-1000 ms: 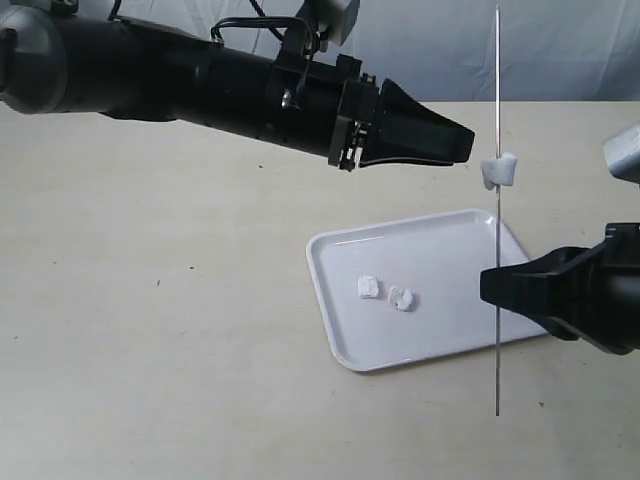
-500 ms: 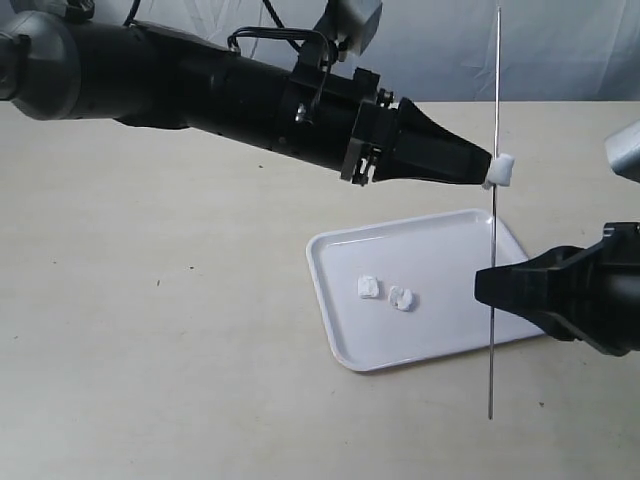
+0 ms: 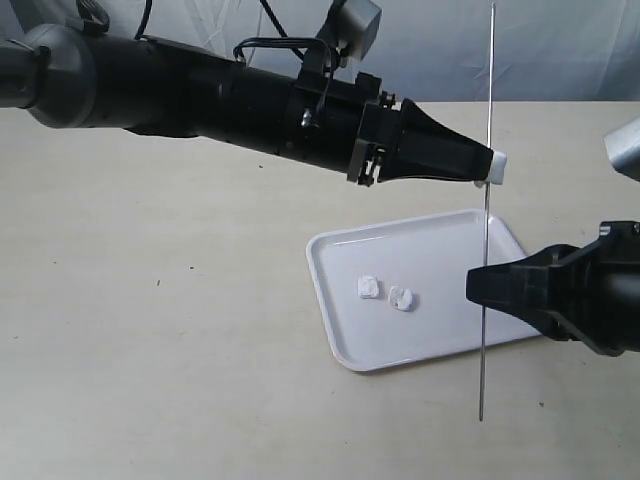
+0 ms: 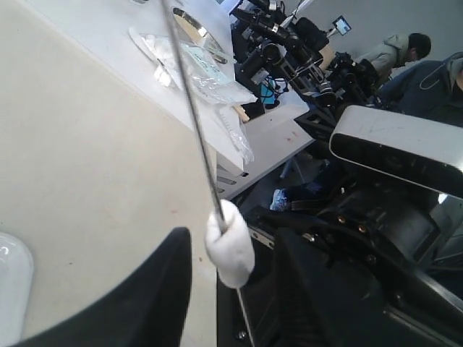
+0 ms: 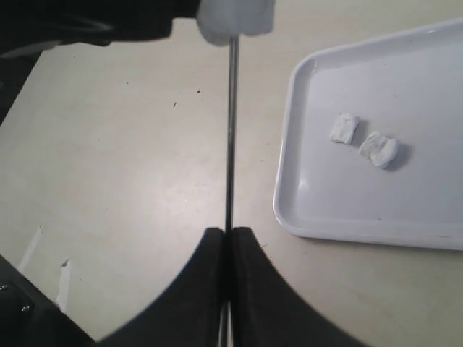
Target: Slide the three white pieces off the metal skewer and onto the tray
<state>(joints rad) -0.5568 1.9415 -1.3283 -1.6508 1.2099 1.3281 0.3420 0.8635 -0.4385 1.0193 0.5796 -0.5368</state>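
- Desk (image 3: 150, 350): pale and flat, it carries the tray.
- Left end effector (image 3: 488, 166): it reaches across to the skewer. In the wrist view its fingers (image 4: 155, 289) stand narrowly apart on either side of the last piece, with a gap showing on each side, so it is not pinching.
- Right end effector (image 3: 476, 286): clamped on the skewer low on the shaft, holding it upright by the tray's right edge.
- Tray (image 3: 450, 260): two pieces (image 3: 368, 288) (image 3: 402, 297) lie on it, close together left of centre.
- Skewer (image 3: 488, 100): near vertical, its lower tip hanging past the tray's near rim.
- Last piece (image 3: 496, 165): threaded high on the skewer, above the clamp.
- Progress: roughly two thirds done. What is left is to grip this piece and slide it off onto the tray.
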